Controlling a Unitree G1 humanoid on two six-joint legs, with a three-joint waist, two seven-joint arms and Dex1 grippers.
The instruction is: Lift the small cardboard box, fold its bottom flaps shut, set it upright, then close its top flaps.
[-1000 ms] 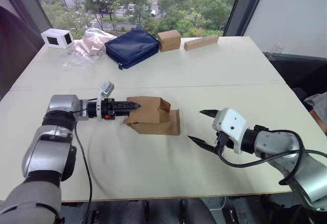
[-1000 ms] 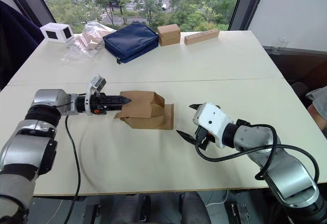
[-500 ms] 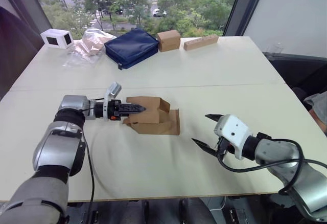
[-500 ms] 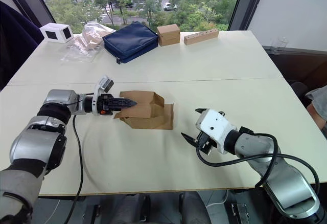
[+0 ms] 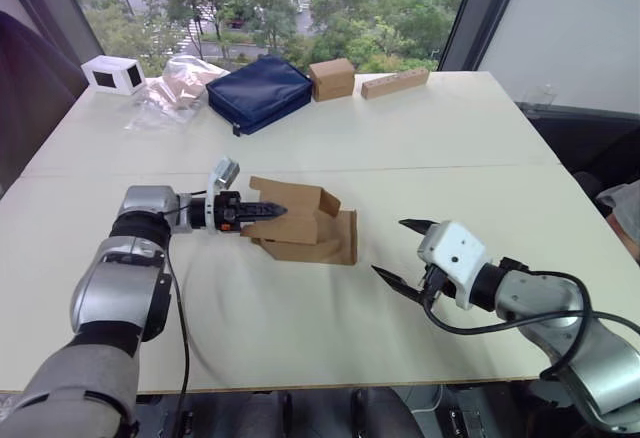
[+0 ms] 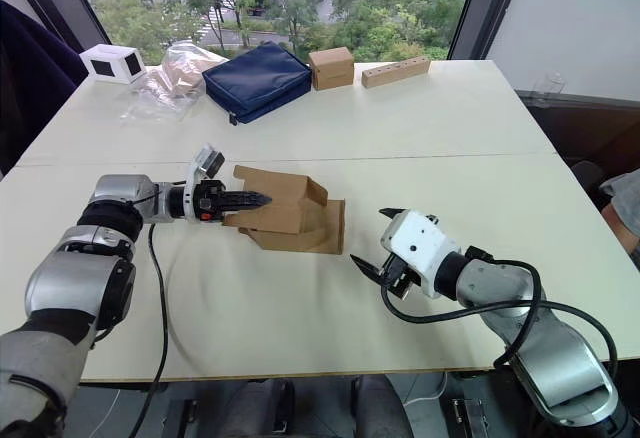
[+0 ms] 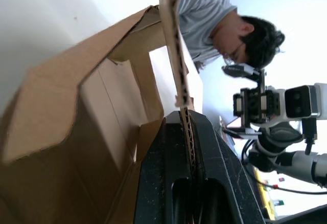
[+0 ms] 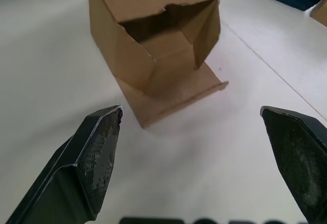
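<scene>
1. Right now I have the small cardboard box [image 5: 300, 226] lying on its side near the middle of the table [image 5: 450, 148], one open end facing my right arm, with one of its flaps [image 5: 345, 238] spread flat on the tabletop toward that side.
2. My left gripper [image 5: 268, 211] is pinched closed on one thin cardboard panel at the box's left end; in the left wrist view the corrugated edge [image 7: 184, 111] runs straight down between the two black fingers [image 7: 158, 183].
3. My right gripper [image 5: 405, 253] hangs well apart from the box, fingers spread wide and holding nothing; the right wrist view looks between its fingertips [image 8: 99, 147] into the box's open mouth.
4. I judge the box to be very light and empty, so lifting it costs little, but a single wall of corrugated board will bend or crease if I lever on it from one pinch.
5. The walls look stiff enough to push against; the flaps hinge freely and will swing rather than hold a shape.
6. For a sounder hold I would bring the right gripper onto a wall edge by the open end, near a corner where the board is stiffest, not onto a loose flap.
7. The surface is matte and should not slip.
</scene>
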